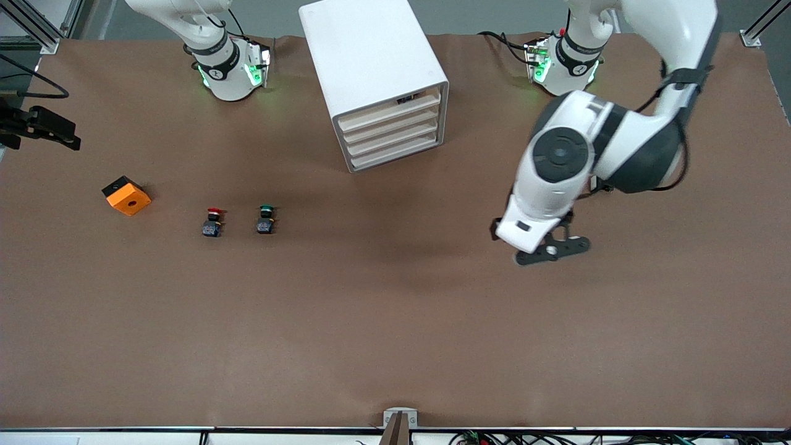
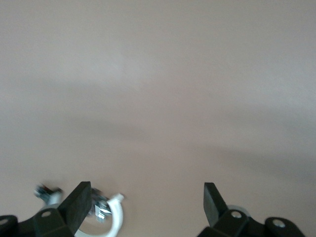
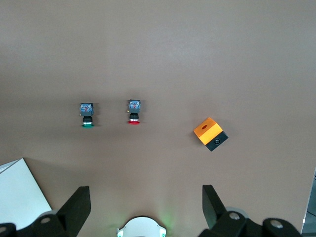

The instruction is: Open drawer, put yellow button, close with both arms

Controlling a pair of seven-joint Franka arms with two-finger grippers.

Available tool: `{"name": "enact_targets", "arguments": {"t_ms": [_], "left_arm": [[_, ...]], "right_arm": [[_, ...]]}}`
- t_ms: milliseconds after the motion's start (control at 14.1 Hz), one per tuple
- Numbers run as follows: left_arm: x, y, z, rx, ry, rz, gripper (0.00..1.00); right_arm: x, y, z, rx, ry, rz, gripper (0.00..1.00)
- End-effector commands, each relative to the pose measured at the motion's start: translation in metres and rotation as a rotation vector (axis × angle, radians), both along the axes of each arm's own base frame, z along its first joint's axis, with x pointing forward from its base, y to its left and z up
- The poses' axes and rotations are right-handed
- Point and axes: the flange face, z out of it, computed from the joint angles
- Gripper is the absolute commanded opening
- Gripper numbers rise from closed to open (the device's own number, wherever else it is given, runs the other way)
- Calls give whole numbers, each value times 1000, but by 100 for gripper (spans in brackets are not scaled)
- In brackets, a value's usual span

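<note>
The glossy white left arm with black bands (image 1: 593,148) reaches out from its base and bends down over the table, its black two-finger left gripper (image 1: 552,250) hanging low with fingers (image 2: 78,203) spread wide apart. The matching white right arm (image 1: 210,43) waits near its base; its black right gripper (image 3: 145,205) is also spread, fingers (image 3: 79,203) apart.

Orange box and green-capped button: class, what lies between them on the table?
The red-capped button stands between the orange box and the green-capped button, as the front and right wrist views show.
</note>
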Motion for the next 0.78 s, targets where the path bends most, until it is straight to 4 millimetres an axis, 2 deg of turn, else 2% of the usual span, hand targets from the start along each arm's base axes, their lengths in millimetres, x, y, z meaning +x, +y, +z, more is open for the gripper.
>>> {"name": "enact_targets", "arguments": {"t_ms": [0, 213, 354, 425, 567, 709], "left_arm": [[13, 51, 25, -9, -7, -68, 100], [20, 109, 57, -11, -29, -98, 100], [15, 137, 84, -3, -38, -174, 100], [11, 152, 91, -6, -13, -179, 100], [0, 172, 115, -61, -12, -168, 100], [-11, 182, 133, -57, -8, -202, 100]], "right_arm": [[-11, -1, 3, 20, -16, 4, 100], [-21, -1, 2, 32, -34, 3, 100], [-27, -4, 2, 35, -42, -2, 100], [-29, -5, 3, 39, -44, -5, 100], [-36, -3, 5, 43, -52, -1, 100], [-45, 0, 1, 44, -68, 6, 100]]}}
